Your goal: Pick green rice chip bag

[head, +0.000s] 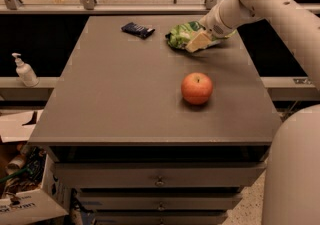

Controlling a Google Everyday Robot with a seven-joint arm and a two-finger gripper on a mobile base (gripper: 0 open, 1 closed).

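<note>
Gripper (198,42) sits on the green chip bag (180,34) at the far right of the table (115,109) (can't tell its grip). Apple (197,88) is nearer the front, dark wrapper (137,29) left of the bag.

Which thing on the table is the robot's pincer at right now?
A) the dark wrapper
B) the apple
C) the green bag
C: the pincer is right at the green bag on the far side of the table, apart from the apple and the dark wrapper.
</note>
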